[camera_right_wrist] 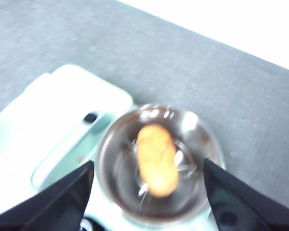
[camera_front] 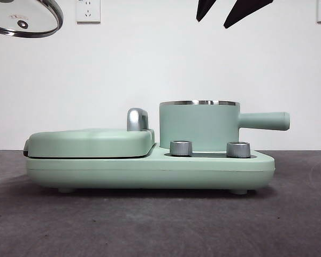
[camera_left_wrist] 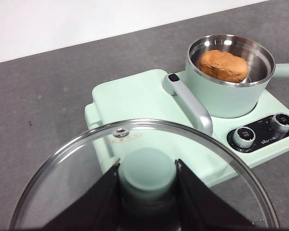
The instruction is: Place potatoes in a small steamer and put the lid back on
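The mint-green steamer pot [camera_front: 199, 126] stands on the right of the appliance base, its side handle pointing right. The orange-brown potato [camera_left_wrist: 223, 66] lies inside the pot; it also shows in the blurred right wrist view [camera_right_wrist: 157, 159]. My left gripper [camera_left_wrist: 147, 174] is shut on the mint-green knob of the glass lid [camera_left_wrist: 77, 173], held high at the upper left of the front view [camera_front: 24, 19], away from the pot. My right gripper [camera_right_wrist: 147, 175] is open and empty above the pot; its black tips show at the top of the front view [camera_front: 232, 12].
The flat mint-green griddle [camera_front: 91, 142] with a chrome handle [camera_front: 137, 119] sits left of the pot on the same base [camera_front: 150, 170]. Two silver dials [camera_front: 181, 148] face front. Grey tabletop lies all around; a white wall stands behind.
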You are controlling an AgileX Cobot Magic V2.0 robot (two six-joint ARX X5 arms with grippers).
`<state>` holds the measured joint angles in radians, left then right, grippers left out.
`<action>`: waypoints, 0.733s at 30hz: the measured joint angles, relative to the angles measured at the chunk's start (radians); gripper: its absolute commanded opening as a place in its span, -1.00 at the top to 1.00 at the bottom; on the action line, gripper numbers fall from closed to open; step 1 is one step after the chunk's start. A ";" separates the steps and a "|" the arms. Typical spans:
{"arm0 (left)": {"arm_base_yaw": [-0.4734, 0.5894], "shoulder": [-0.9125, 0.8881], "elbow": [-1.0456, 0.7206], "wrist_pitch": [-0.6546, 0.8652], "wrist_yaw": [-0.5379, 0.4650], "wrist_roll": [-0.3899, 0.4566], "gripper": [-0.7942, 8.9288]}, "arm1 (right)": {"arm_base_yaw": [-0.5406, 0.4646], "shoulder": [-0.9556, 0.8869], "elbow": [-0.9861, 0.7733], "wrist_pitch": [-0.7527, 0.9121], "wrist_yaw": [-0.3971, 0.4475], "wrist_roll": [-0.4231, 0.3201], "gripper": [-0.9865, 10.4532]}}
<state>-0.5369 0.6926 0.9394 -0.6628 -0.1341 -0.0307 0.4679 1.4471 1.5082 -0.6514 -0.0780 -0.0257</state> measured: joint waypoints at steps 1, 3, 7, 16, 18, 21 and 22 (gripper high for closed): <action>0.000 0.000 0.000 0.000 0.000 0.000 0.81 | 0.011 -0.040 -0.067 0.028 0.000 0.001 0.20; 0.000 0.000 0.000 0.000 0.000 0.000 0.81 | 0.035 -0.141 -0.231 0.115 0.001 0.017 0.20; 0.000 0.000 0.000 0.000 0.000 0.000 0.81 | 0.065 -0.302 -0.451 0.243 0.004 0.047 0.20; 0.000 0.009 0.000 0.004 0.001 0.000 0.81 | 0.118 -0.613 -0.843 0.266 0.056 0.110 0.21; 0.000 0.025 0.000 0.013 0.012 0.000 0.81 | 0.128 -0.686 -0.894 0.255 0.056 0.114 0.21; 0.000 0.061 0.000 0.042 0.061 0.000 0.81 | 0.134 -0.785 -0.931 0.193 0.063 0.117 0.22; 0.000 0.076 0.000 0.060 0.081 0.000 0.81 | 0.134 -0.811 -0.932 0.166 0.071 0.117 0.22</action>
<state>-0.5369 0.7685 0.9394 -0.6033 -0.0532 -0.0307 0.6022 0.6361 0.5762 -0.4850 -0.0067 0.0917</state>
